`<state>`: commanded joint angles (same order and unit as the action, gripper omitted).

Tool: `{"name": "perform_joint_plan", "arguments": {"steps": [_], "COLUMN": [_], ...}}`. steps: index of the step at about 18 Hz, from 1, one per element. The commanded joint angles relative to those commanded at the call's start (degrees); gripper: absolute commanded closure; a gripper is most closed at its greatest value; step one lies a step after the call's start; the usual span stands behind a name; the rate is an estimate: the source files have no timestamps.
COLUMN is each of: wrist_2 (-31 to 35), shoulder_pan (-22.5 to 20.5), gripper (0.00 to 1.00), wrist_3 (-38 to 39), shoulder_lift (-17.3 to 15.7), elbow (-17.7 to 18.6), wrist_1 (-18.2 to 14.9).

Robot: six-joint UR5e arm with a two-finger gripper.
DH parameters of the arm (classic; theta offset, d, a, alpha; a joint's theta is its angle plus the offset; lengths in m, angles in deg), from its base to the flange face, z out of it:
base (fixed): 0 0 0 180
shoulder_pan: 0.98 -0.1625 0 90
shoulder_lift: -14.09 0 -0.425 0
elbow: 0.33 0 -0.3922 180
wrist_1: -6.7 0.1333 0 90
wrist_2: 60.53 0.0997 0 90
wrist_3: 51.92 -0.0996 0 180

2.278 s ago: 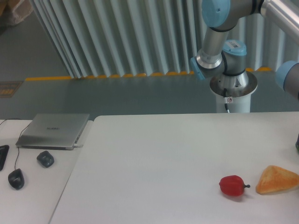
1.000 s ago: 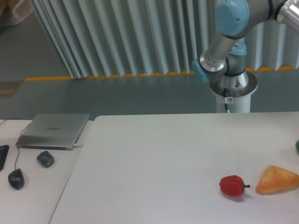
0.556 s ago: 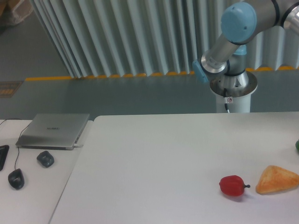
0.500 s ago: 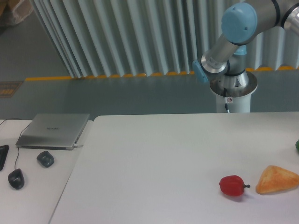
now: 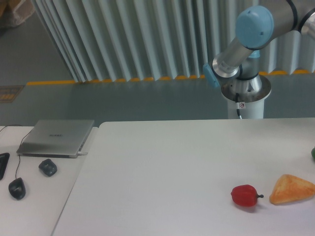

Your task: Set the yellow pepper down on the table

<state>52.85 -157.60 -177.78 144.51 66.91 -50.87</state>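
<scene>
The yellow pepper is out of view. The large white table (image 5: 167,167) fills the lower right of the camera view. Only the arm's base (image 5: 245,93) and blue-capped elbow joint (image 5: 254,25) show at the top right; the arm runs off the right edge and the gripper is out of frame.
A red pepper (image 5: 245,195) and an orange-yellow wedge (image 5: 290,190) lie at the table's front right. A dark green thing (image 5: 313,153) peeks in at the right edge. A side desk on the left holds a closed laptop (image 5: 56,137) and two mice (image 5: 47,167).
The arm's elbow joint has swung to the right and slightly down. The dark shape at the right edge gave way to a green thing. The objects on the table have not moved.
</scene>
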Motion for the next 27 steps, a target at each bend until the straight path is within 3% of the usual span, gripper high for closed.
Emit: {"name": "perform_joint_plan", "arguments": {"steps": [3, 18, 20, 21, 23, 27], "wrist_2": [0.0, 0.0, 0.0, 0.0, 0.0, -2.0], "shoulder_pan": [0.0, 0.5, 0.5, 0.4, 0.5, 0.3], "gripper": [0.00, 0.01, 0.22, 0.43, 0.65, 0.65], "wrist_3": [0.5, 4.5, 4.5, 4.5, 4.5, 4.5], "shoulder_lift": [1.1, 2.4, 2.4, 2.4, 2.2, 0.3], "elbow": [-0.1, 0.1, 0.1, 0.2, 0.2, 1.2], "wrist_1": [2.0, 3.0, 3.0, 3.0, 2.9, 2.9]}}
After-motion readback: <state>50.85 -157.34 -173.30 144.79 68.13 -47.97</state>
